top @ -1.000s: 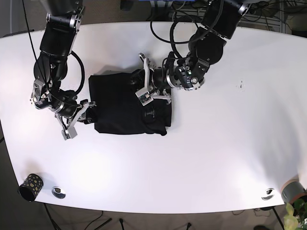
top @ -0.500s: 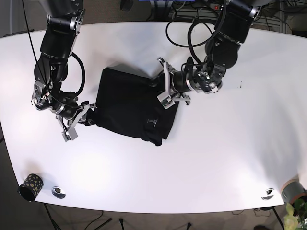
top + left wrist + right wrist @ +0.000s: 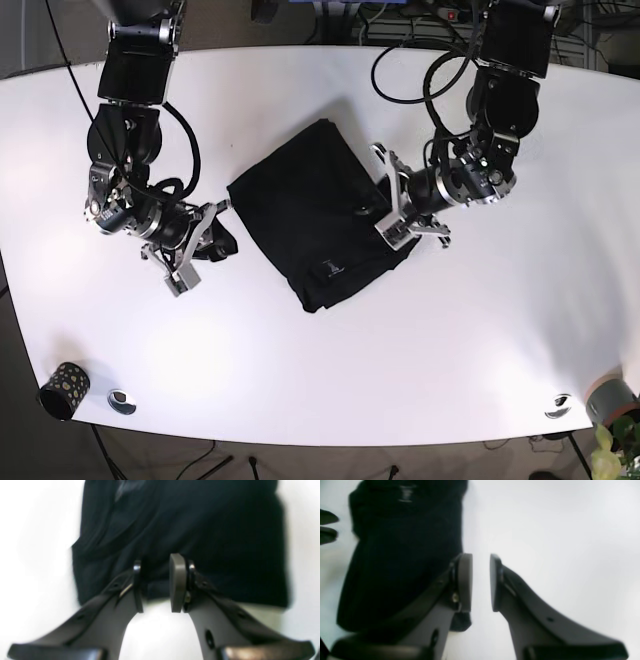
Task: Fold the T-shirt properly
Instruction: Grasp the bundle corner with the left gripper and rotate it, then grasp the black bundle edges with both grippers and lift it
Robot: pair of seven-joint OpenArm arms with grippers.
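Lying between pincers: T-shirt (image 3: 315,217); left pincer (image 3: 397,212) near edge.

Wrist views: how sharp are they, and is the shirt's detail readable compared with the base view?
Left wrist view: soft and smeared, the black shirt showing only faint folds, white table blown out. Right wrist view: equally blurred, the shirt nearly a flat dark mass beside the right tool. Base view: sharp and evenly lit, shirt outline clear, mild glare patches on the table.
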